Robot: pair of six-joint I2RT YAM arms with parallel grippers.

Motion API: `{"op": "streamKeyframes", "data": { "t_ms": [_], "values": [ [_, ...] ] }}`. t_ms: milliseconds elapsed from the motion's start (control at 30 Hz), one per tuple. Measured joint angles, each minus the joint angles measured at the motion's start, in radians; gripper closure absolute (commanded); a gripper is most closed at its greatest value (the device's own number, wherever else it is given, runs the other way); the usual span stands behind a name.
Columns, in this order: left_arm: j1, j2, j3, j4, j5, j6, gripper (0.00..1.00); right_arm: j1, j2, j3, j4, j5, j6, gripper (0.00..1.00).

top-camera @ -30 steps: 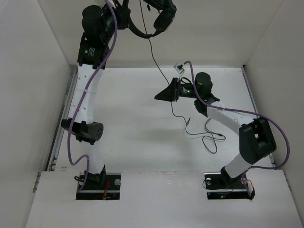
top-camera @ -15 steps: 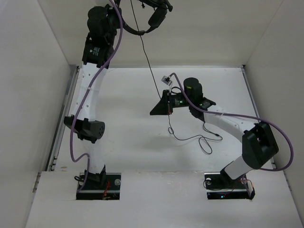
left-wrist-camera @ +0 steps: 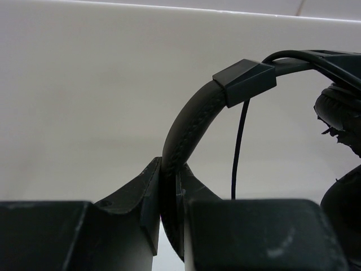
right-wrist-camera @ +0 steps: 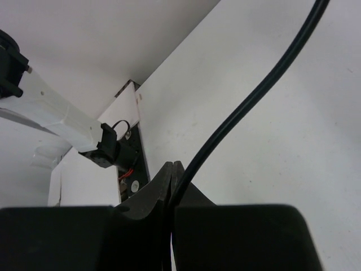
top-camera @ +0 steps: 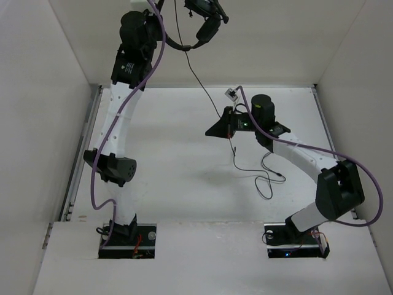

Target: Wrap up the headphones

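High above the table (top-camera: 166, 172), the headphones (top-camera: 207, 27) are held by the headband (left-wrist-camera: 189, 121) in the clamped left gripper (left-wrist-camera: 168, 180). Their cable (top-camera: 202, 86) is pinched by the closed right gripper (right-wrist-camera: 171, 178), its tail apparently looped on the table.

Soft, even light is washing over the white table (top-camera: 172, 178), leaving only faint shadows. In the right wrist view, the cable (right-wrist-camera: 254, 96) running toward 1 o'clock is looking slightly soft, and the dark fingers (right-wrist-camera: 237, 237) at 6 o'clock are showing little detail.
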Motion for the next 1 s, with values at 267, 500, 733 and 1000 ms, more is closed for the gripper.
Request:
{"op": "streamKeyframes", "data": {
  "t_ms": [267,500,733,1000],
  "values": [
    [-0.019,-0.023,-0.014,0.003,0.000,0.016,0.97,-0.044,-0.009,-0.002,0.002,0.016,0.000,0.98],
    [0.004,-0.026,-0.021,0.012,-0.002,0.035,0.97,-0.052,-0.055,-0.003,0.003,0.016,0.000,0.99],
    [0.040,-0.026,-0.048,0.016,-0.008,0.058,0.97,-0.052,-0.078,-0.003,0.003,0.012,-0.002,0.99],
    [0.049,-0.026,-0.057,0.027,-0.013,0.071,0.97,-0.052,-0.078,-0.003,0.003,0.010,-0.003,0.99]
  ]
}}
